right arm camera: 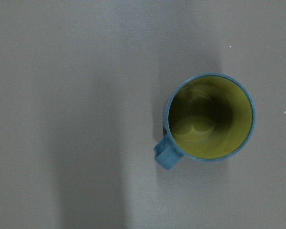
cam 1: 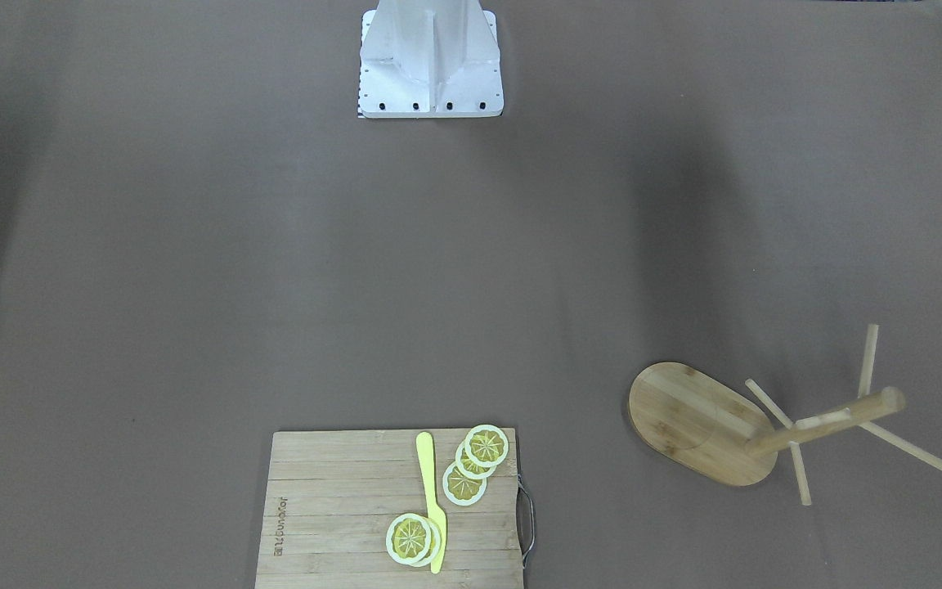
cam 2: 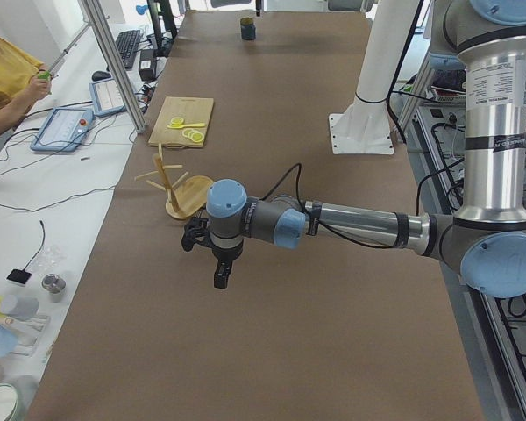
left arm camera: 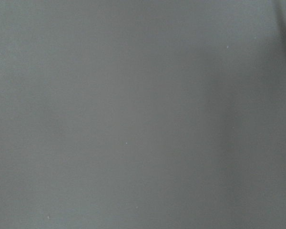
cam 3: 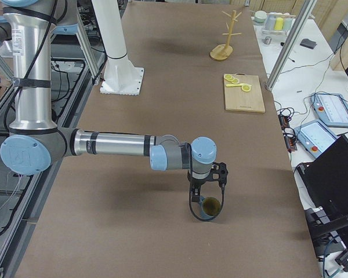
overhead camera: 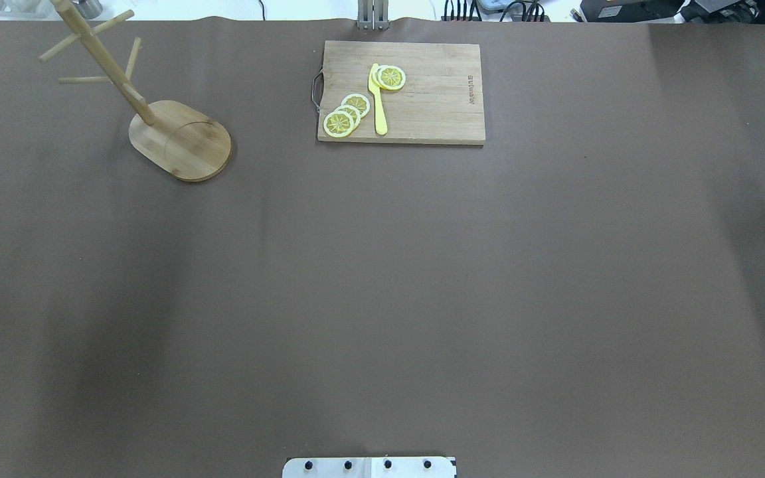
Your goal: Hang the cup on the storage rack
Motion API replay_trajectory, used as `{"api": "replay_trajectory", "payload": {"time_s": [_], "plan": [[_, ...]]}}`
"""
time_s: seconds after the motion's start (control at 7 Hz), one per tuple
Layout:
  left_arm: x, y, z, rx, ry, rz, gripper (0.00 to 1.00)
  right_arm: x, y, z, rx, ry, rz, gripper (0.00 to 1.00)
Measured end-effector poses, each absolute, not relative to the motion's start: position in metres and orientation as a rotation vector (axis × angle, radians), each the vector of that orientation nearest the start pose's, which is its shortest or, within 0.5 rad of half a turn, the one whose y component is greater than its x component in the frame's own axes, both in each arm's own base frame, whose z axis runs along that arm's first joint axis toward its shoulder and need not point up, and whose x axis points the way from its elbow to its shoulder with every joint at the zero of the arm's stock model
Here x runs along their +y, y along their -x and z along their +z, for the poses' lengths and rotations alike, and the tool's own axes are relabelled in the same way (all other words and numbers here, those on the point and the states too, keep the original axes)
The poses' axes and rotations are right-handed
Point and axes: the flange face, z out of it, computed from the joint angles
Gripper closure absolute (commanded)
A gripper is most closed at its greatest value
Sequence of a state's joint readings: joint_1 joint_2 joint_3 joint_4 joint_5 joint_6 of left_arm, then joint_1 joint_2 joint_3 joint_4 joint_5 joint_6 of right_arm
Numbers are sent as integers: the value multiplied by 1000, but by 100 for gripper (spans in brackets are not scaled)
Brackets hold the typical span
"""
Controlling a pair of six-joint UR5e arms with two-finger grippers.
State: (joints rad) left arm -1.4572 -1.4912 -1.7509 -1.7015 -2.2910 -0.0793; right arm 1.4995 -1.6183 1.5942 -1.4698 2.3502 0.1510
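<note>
cup (right arm camera: 209, 117) upright on table (overhead camera: 382, 299) at its right end, mouth up, handle toward wrist view's lower left | right gripper (cam 3: 206, 196) hangs just above it, jaw spread: cannot tell | left gripper (cam 2: 217, 263) well apart, cannot tell either | right arm nearer | rack (overhead camera: 180, 139) far-left, well apart from cup

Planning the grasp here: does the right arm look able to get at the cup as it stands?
Probably yes. The right gripper hangs close above the cup, which stands upright, mouth up, on bare table with nothing near it. Whether the jaws are open cannot be told.
</note>
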Motion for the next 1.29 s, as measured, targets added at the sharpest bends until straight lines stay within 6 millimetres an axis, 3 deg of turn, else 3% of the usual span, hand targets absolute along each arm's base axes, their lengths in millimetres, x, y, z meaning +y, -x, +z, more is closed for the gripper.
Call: {"api": "replay_trajectory", "payload": {"time_s": [1.29], "plan": [[-468,18,610,727,-147,121,1,-479,-28,659,-791,20,55,0]]}}
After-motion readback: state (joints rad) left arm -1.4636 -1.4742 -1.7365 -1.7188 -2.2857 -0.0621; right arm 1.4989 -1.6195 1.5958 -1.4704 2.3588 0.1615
